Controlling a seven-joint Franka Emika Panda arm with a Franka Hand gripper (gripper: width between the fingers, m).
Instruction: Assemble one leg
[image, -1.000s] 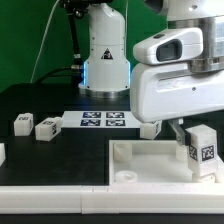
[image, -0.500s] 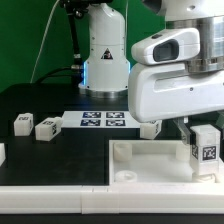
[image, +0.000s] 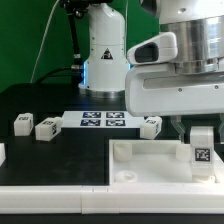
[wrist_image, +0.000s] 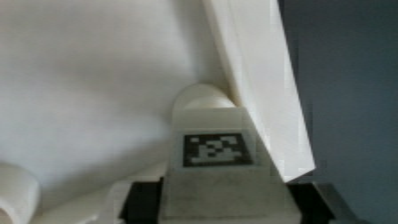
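My gripper (image: 198, 130) is shut on a white leg (image: 201, 150) with a black-and-white tag. It holds the leg upright over the near right corner of the large white tray-like piece (image: 150, 160). In the wrist view the held leg (wrist_image: 221, 150) sits between the two black fingers (wrist_image: 139, 200), its tip near the tray's (wrist_image: 89, 90) corner wall. Three more legs lie on the black table: two on the exterior view's left (image: 22, 122) (image: 46, 127) and one by the arm (image: 151, 125).
The marker board (image: 103, 121) lies flat behind the tray. The robot base (image: 105, 50) stands at the back. A white block (image: 2, 153) sits at the left edge. A white ledge (image: 60, 195) runs along the front.
The gripper with the leg has turned but barely moved; the leg now stands more upright.
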